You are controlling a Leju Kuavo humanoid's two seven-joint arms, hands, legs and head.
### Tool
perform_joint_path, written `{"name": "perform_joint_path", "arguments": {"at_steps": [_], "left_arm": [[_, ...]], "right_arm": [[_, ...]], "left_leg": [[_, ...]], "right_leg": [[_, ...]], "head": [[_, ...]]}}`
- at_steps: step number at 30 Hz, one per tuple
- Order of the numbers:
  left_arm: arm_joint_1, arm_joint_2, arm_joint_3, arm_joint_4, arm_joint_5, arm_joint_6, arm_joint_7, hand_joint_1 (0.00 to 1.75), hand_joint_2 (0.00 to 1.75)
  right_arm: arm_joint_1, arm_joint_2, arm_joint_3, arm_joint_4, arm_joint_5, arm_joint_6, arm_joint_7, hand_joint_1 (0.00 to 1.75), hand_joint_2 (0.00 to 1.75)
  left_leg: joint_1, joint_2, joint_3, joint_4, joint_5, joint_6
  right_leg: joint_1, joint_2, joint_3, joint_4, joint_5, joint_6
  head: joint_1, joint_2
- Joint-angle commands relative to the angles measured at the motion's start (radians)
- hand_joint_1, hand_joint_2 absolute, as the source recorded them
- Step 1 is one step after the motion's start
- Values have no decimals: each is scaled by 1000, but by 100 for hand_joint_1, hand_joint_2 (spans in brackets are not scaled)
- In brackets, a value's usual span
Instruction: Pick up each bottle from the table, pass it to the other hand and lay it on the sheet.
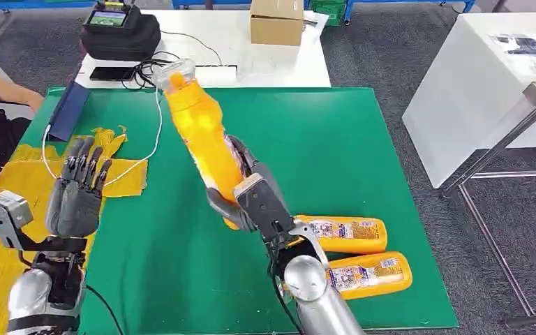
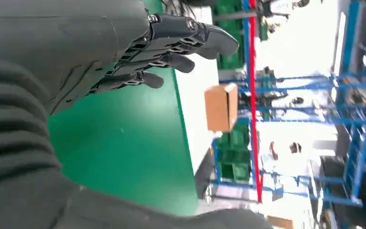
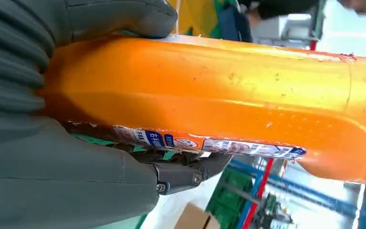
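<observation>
Right hand point(image 1: 248, 199) grips the orange bottle point(image 1: 199, 132) by its base, long axis tilted, cap end up toward the far-left. Left hand point(image 1: 78, 188) spread, holding nothing.

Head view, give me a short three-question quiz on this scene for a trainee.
1. True or false: the right robot hand holds an orange bottle raised off the green mat.
2. How many orange bottles lie on the mat?
3. The left robot hand is: A) holding a bottle, B) empty with fingers apart, C) pressing on the cardboard box.

Key: 1 true; 2 two, bottle and bottle; 3 B.
</observation>
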Motion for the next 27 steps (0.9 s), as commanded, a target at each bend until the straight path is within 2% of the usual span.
{"name": "perform_joint_path", "arguments": {"at_steps": [1,7,14,21,24,27], "left_arm": [[0,0,-151,-28,2,-14,-7,0,175],[1,5,-149,-26,5,-13,-9,0,175],[71,36,-217,-54,31,-47,-29,0,175],[74,37,-218,-54,31,-47,-29,0,175],[92,49,-231,-54,14,-48,-37,0,175],[98,87,-263,-37,-51,-40,-37,0,175]], "right_arm": [[-101,-61,196,232,14,41,42,175,175],[-103,-67,198,226,13,39,42,175,175],[-156,-89,351,294,67,58,70,175,175],[-157,-89,355,294,70,57,70,175,175],[-169,-87,388,291,102,49,73,175,175],[-190,-92,431,259,129,49,76,175,175]], "left_leg": [[0,-1,4,-1,-1,3],[0,-1,2,-1,0,2],[0,1,3,-2,-1,2],[0,1,5,-2,-1,3],[0,1,5,-2,-1,3],[0,-1,3,-2,-1,3]], "right_leg": [[1,3,5,-2,0,-5],[0,3,3,-2,0,-4],[0,5,3,-2,0,-4],[0,6,4,-2,0,-5],[0,6,5,-3,0,-6],[0,3,3,-2,-1,-5]], "head": [[0,0],[0,0],[0,0],[0,0],[0,0],[0,0]]}}
